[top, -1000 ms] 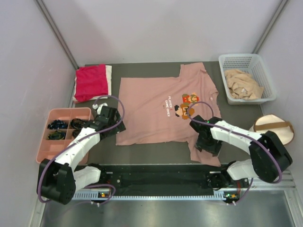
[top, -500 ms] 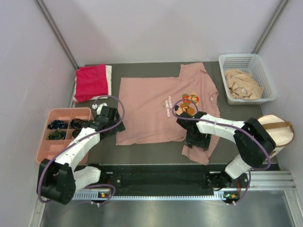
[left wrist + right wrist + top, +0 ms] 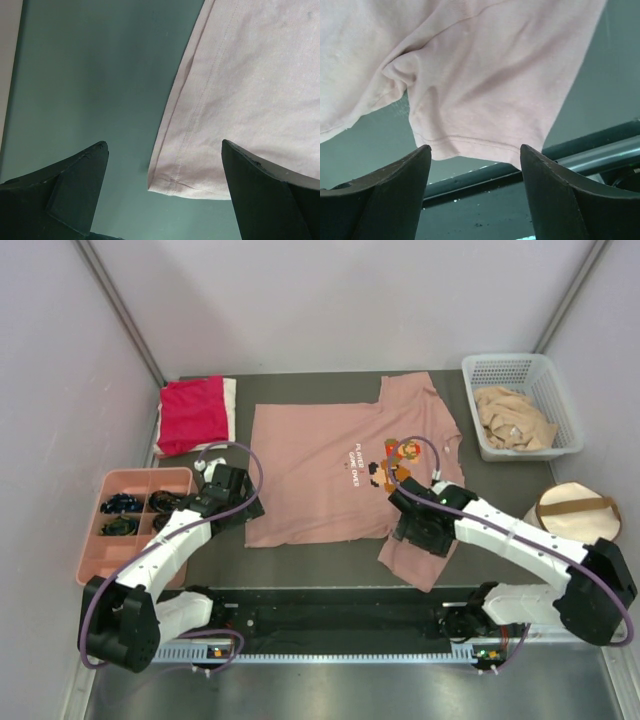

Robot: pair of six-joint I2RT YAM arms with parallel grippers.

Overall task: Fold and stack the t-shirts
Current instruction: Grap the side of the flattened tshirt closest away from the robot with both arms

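Note:
The dusty-pink t-shirt lies spread flat on the dark table, its pixel-art print facing up. My left gripper is open at the shirt's near left hem corner. In the left wrist view that corner lies between my open fingers. My right gripper is open over the near sleeve. In the right wrist view the sleeve hem lies just ahead of the jaws. A folded red t-shirt lies on a white one at the far left. A tan one sits in the basket.
A white basket stands at the far right. A round cream bag with a brown strap lies at the right edge. A pink compartment tray with small dark items sits at the left. The black base rail runs along the near edge.
My right gripper has moved left over the near sleeve, and the sleeve has shifted left and bunched inward. The left arm has not moved.

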